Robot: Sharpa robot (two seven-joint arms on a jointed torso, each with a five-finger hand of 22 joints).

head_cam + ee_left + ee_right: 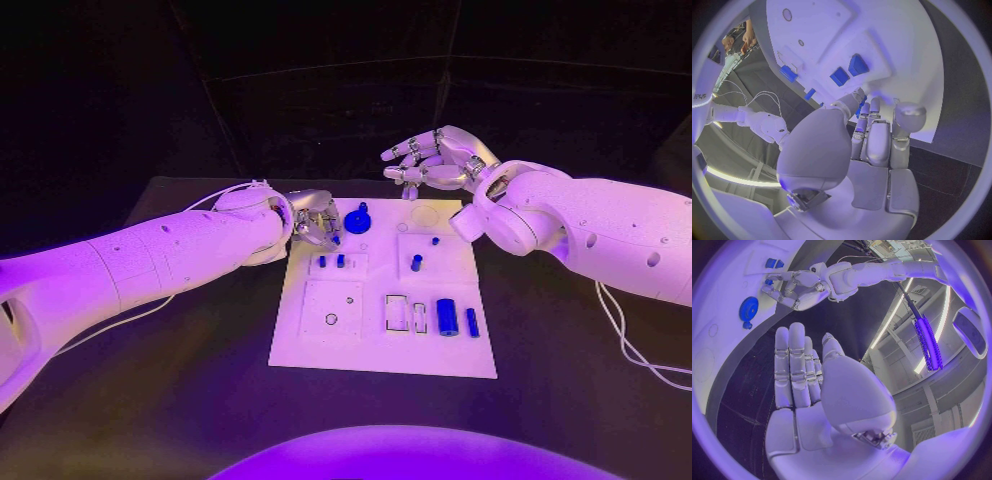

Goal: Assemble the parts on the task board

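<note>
White task board lay mid-table, blue parts scattered over it. At its far left corner the left hand pressed fingertips among small parts; whether it pinched one I cannot tell. Beyond the far edge, the right hand hovered empty, fingers loosely spread.

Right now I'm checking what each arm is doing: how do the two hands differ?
The left hand is down at the board's far left corner, fingers at a small blue part; the right hand is raised beyond the board's far edge. The right holds nothing, its fingers loosely bent and apart. Both are silver.
</note>
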